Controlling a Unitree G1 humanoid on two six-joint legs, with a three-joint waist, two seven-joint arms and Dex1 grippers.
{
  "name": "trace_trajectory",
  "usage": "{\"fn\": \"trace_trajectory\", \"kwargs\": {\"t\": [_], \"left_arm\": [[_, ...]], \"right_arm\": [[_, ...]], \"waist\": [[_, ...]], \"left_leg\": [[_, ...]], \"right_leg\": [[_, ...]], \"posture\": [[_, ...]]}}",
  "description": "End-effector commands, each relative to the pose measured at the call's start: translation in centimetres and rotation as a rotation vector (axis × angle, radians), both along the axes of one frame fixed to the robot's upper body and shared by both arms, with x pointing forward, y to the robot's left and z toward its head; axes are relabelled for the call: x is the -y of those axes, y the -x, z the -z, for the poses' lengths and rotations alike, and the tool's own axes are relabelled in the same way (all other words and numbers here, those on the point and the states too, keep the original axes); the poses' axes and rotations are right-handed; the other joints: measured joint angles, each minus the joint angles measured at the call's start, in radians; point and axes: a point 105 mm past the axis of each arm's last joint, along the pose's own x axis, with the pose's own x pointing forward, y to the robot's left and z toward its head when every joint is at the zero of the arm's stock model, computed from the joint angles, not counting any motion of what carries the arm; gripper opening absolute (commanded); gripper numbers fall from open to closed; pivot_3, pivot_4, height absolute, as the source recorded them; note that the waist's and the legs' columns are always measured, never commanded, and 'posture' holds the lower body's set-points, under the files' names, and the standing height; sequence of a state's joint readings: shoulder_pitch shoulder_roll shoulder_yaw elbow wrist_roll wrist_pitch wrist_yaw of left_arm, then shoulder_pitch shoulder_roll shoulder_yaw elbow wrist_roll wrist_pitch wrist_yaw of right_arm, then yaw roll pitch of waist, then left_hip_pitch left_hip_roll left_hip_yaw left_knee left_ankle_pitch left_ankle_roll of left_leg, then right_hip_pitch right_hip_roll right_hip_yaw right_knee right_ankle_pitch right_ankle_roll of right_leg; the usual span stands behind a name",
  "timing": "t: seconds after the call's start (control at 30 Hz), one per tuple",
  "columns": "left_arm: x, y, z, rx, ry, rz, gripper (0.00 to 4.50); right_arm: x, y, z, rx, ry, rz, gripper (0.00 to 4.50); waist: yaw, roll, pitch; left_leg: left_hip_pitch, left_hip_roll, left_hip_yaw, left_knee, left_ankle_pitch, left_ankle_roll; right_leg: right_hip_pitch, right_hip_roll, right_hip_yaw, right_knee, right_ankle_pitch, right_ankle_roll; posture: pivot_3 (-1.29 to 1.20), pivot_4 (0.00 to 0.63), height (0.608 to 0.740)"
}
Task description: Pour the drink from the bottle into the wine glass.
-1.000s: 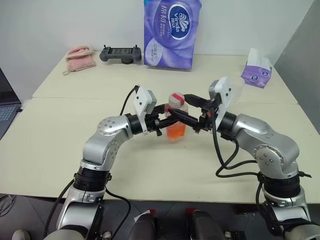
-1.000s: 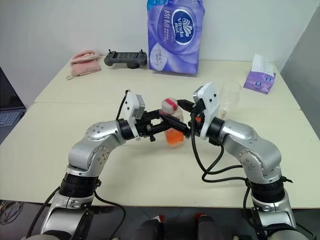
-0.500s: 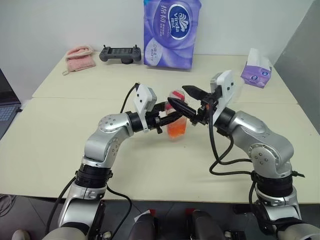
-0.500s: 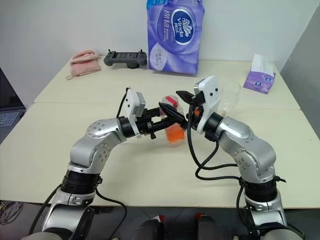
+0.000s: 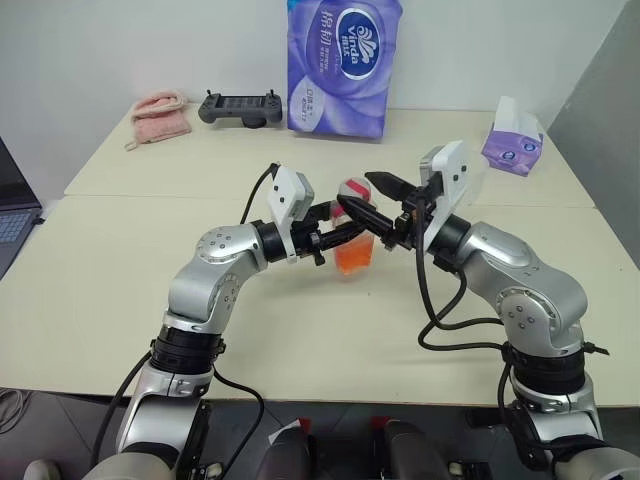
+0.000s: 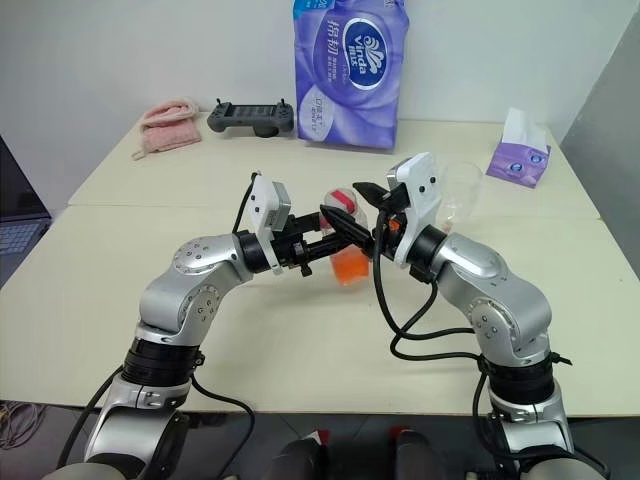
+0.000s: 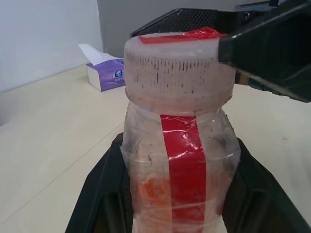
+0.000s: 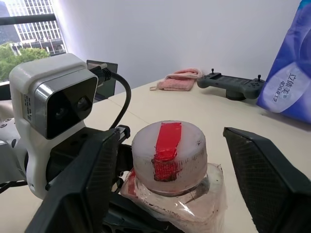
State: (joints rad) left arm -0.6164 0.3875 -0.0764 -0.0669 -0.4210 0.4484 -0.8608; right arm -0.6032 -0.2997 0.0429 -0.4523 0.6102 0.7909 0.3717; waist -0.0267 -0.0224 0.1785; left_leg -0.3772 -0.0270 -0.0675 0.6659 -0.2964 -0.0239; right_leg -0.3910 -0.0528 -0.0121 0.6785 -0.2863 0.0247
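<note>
- Head view: your left end effector point(image 5: 335, 228) clamps the bottle point(image 5: 354, 245) mid-tabletop point(image 5: 150, 290); wine glass point(image 6: 460, 195) at its 2 o'clock.
- Left wrist: cap point(image 7: 177, 68) on, drink point(image 7: 155, 191) low.
- Right wrist: your right end effector point(image 8: 165, 160) straddles the cap, unclenched. Off-centre closure could skid, twisting the bottle loose.

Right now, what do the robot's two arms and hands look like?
Both arms are silver-grey metal with rounded joint housings and black bands. Each wrist carries a white boxy camera module fed by a loose black cable. The left hand and right hand each have two black, tapered fingers with textured pads.
</note>
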Motion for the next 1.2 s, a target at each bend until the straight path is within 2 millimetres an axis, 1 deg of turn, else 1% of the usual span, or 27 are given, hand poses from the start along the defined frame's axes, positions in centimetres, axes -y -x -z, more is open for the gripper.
{"fn": "trace_trajectory", "kwargs": {"t": [0.03, 0.07, 0.27, 0.33, 0.43, 0.5, 0.57, 0.63, 0.73, 0.8, 0.83, 0.93, 1.0, 1.1, 1.13, 1.2], "left_arm": [[0.2, 0.4, -1.8, 0.071, 0.022, 0.013, 1.81], [0.2, 0.4, -1.8, 0.070, 0.023, 0.012, 1.81], [0.4, 0.6, -1.8, 0.066, 0.027, 0.025, 1.81], [0.8, 1.2, -2.0, 0.057, 0.031, 0.070, 1.81], [1.6, 3.4, -2.4, 0.050, -0.009, 0.235, 1.81], [1.5, 4.7, -2.9, 0.012, 0.012, 0.330, 1.81], [1.3, 6.2, -2.8, -0.006, -0.013, 0.432, 1.81], [1.1, 6.8, -2.6, 0.002, -0.052, 0.474, 1.81], [0.7, 6.4, -2.8, 0.016, -0.069, 0.455, 1.81], [0.2, 5.6, -2.9, 0.023, -0.066, 0.413, 1.81], [0.0, 5.2, -3.0, 0.028, -0.065, 0.386, 1.81], [-0.4, 4.4, -2.8, 0.039, -0.055, 0.328, 1.81], [-0.8, 3.6, -2.5, 0.031, -0.026, 0.261, 1.81], [-0.8, 3.0, -2.0, 0.036, -0.018, 0.213, 1.81], [-0.8, 2.9, -1.9, 0.037, -0.016, 0.206, 1.81], [-0.7, 2.7, -1.9, 0.038, -0.009, 0.195, 1.81]], "right_arm": [[0.0, 0.6, -1.2, 0.052, -0.026, -0.017, 2.11], [0.1, 0.6, -1.2, 0.052, -0.027, -0.017, 1.80], [-0.1, 0.8, -1.2, 0.061, -0.022, -0.017, 1.79], [-0.3, 0.9, -1.4, 0.075, -0.007, -0.045, 1.79], [-0.3, 1.5, -2.1, 0.112, 0.081, -0.239, 1.79], [-0.1, 2.2, -2.2, 0.108, 0.141, -0.400, 1.79], [0.2, 2.2, -1.8, 0.064, 0.196, -0.537, 1.79], [0.5, 1.5, -1.5, 0.032, 0.237, -0.595, 1.79], [1.1, 0.8, -1.4, 0.020, 0.263, -0.600, 1.79], [2.3, 1.3, -1.8, -0.015, 0.245, -0.596, 2.51], [2.9, 1.7, -1.9, -0.033, 0.238, -0.588, 2.76], [4.4, 2.9, -1.9, -0.067, 0.238, -0.527, 3.78], [4.8, 3.7, -1.1, -0.052, 0.222, -0.418, 3.78], [3.7, 3.2, -1.5, 0.066, 0.154, -0.169, 3.78], [3.3, 3.3, -1.8, 0.085, 0.120, -0.122, 3.78], [2.4, 4.1, -2.1, 0.089, 0.083, -0.114, 3.78]], "waist": [[0.000, 0.000, 0.000], [0.000, 0.000, 0.000], [0.000, 0.000, 0.000], [0.000, 0.000, 0.000], [-0.001, 0.000, 0.001], [-0.002, 0.001, 0.002], [-0.003, 0.001, 0.002], [-0.004, 0.001, 0.002], [-0.003, 0.001, 0.002], [-0.002, 0.001, 0.002], [0.001, 0.001, 0.002], [0.010, 0.000, 0.003], [0.009, 0.000, 0.003], [0.012, 0.000, 0.003], [0.009, 0.000, 0.003], [0.007, 0.001, 0.003]], "left_leg": [[0.000, 0.000, 0.000, 0.000, 0.000, 0.000], [0.000, 0.000, 0.000, 0.000, 0.000, 0.000], [0.000, 0.000, 0.000, 0.000, 0.000, 0.000], [0.000, 0.000, 0.000, 0.000, 0.000, 0.000], [0.000, 0.000, 0.000, 0.000, 0.000, 0.000], [0.000, 0.000, 0.001, 0.000, 0.000, 0.001], [0.000, 0.000, 0.000, 0.000, -0.002, 0.003], [0.001, 0.000, 0.000, -0.001, -0.002, 0.004], [0.001, 0.000, 0.000, -0.001, -0.002, 0.004], [0.000, 0.000, 0.000, 0.000, -0.002, 0.004], [0.000, 0.000, 0.000, 0.001, -0.002, 0.004], [-0.005, 0.000, -0.004, 0.003, 0.000, 0.000], [-0.005, -0.001, -0.003, 0.003, 0.000, 0.000], [-0.005, 0.000, -0.004, 0.000, 0.000, 0.000], [-0.005, 0.000, -0.003, 0.000, 0.000, 0.000], [-0.006, -0.001, 0.000, 0.001, 0.001, -0.001]], "right_leg": [[0.000, 0.000, 0.000, 0.000, 0.000, 0.000], [0.000, 0.000, 0.000, 0.000, 0.000, 0.000], [0.000, 0.000, 0.000, 0.000, 0.000, 0.000], [0.000, 0.000, 0.000, 0.000, 0.000, 0.000], [0.000, 0.000, 0.000, 0.000, 0.000, 0.000], [0.000, 0.000, 0.000, 0.000, 0.000, 0.000], [0.000, 0.001, -0.001, 0.000, 0.000, 0.000], [0.001, 0.001, -0.001, -0.001, 0.000, 0.000], [0.001, 0.001, -0.001, -0.001, 0.000, 0.000], [0.001, 0.000, -0.001, -0.001, 0.000, 0.000], [0.001, 0.000, -0.001, -0.001, 0.000, 0.000], [0.000, -0.001, -0.004, -0.004, 0.000, 0.000], [0.000, -0.001, -0.003, -0.004, 0.000, 0.000], [0.000, -0.001, -0.005, -0.004, 0.000, 0.000], [-0.002, -0.001, -0.003, -0.002, 0.000, 0.000], [-0.006, -0.001, 0.000, 0.001, 0.000, 0.000]], "posture": [[0.00, 0.150, 0.740], [0.00, 0.150, 0.740], [0.00, 0.150, 0.740], [0.00, 0.150, 0.740], [0.00, 0.150, 0.740], [0.00, 0.150, 0.740], [0.00, 0.150, 0.740], [0.00, 0.150, 0.740], [0.00, 0.150, 0.740], [0.00, 0.150, 0.740], [0.00, 0.150, 0.740], [0.00, 0.150, 0.740], [0.00, 0.150, 0.740], [0.00, 0.150, 0.740], [0.00, 0.150, 0.740], [0.00, 0.150, 0.740]]}}
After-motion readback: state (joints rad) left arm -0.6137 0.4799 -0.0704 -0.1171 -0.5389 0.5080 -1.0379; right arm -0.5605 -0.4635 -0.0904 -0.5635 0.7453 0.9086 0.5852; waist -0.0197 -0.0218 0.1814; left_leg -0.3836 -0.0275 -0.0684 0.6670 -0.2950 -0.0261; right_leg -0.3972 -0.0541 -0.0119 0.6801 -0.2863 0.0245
